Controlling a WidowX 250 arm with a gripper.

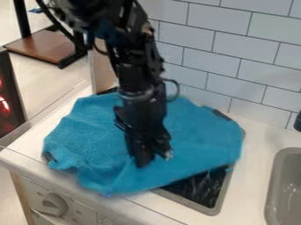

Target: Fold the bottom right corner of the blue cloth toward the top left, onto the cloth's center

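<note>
Cloth (203,140), spread over the stove (203,190) with its long axis running roughly across the view, lies beneath and around the downward-pointing gripper (154,161), whose state, parted or closed, cannot be told.

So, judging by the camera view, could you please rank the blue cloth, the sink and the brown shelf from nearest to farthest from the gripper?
1. Blue cloth, directly beneath the gripper.
2. Sink, at the view's right edge.
3. Brown shelf, at the upper left.
</note>
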